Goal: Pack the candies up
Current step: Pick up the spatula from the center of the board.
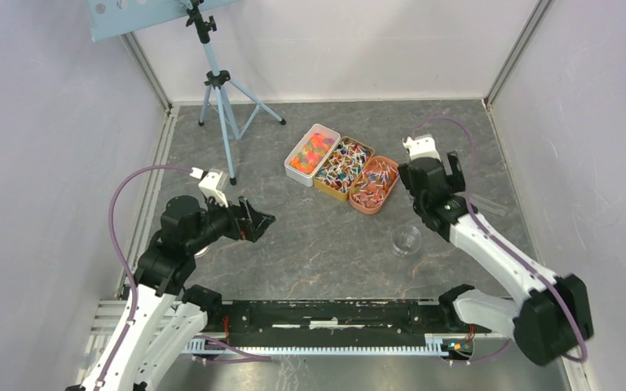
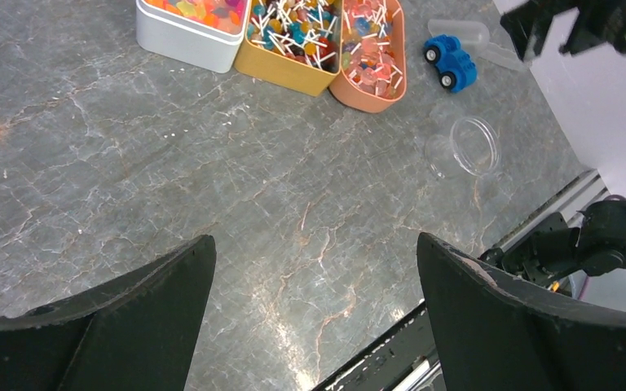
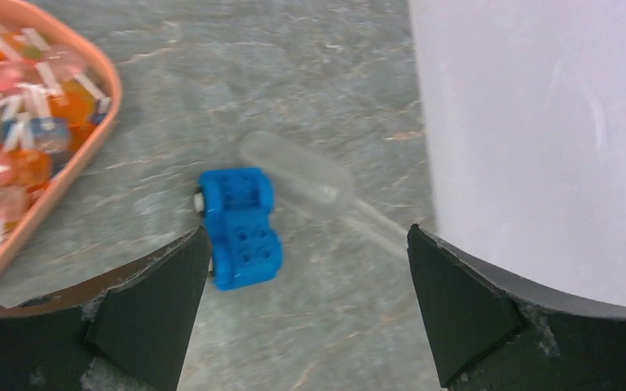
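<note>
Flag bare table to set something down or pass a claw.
Free: the stone patch between the left claw, the candy tins and the clear cup; also the strip behind the tins, right of the tripod. Crowded: beside the salmon tin, where blue car, clear scoop and right claw bunch.

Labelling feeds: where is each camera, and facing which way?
Top: above and behind, looking down on the table; the left arm and right arm show.
Left wrist: on the left hand, facing the trays; its fingers show.
Right wrist: on the right hand, facing down at the car; its fingers show.
Shared: pink tray, in all three.
</note>
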You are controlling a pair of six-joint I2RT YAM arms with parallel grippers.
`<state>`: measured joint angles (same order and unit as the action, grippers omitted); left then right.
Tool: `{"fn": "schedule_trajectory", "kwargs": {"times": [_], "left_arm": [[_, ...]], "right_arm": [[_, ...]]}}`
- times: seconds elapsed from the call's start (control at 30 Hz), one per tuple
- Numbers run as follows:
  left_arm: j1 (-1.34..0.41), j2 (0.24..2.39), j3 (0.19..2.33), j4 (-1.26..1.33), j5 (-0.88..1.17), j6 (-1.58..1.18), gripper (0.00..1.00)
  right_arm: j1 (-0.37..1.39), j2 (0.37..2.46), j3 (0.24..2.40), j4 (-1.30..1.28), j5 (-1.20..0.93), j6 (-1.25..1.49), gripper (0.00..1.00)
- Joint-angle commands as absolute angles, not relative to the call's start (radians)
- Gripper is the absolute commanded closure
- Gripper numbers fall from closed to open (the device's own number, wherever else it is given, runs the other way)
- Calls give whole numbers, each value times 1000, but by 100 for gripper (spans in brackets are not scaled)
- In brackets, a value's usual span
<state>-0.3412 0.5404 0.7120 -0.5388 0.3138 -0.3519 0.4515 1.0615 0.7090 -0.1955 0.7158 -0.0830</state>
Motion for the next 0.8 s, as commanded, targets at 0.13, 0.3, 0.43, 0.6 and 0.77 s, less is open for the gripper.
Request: {"fn": "schedule_trajectory", "kwargs": {"times": [0.13,0.3,0.43,0.6,0.77], "left_arm": [[-384,504,702,-529,289,-368,0],[-401,502,705,-532,278,-366,0],[-411,499,706,-535,270,-366,0],[-426,503,703,-539,240,-368,0],[-447,530,713,-550,233,-368,0]], "right_arm": [[267,1313,982,-390,579,-223,2],[123,1426,1088,-476,337,-221,3],[53,1498,1150,-538,338,-208,6],[-31,1525,1142,-491,405,-264,6],[-79,1525,1112,-485,365,-390,3]]}}
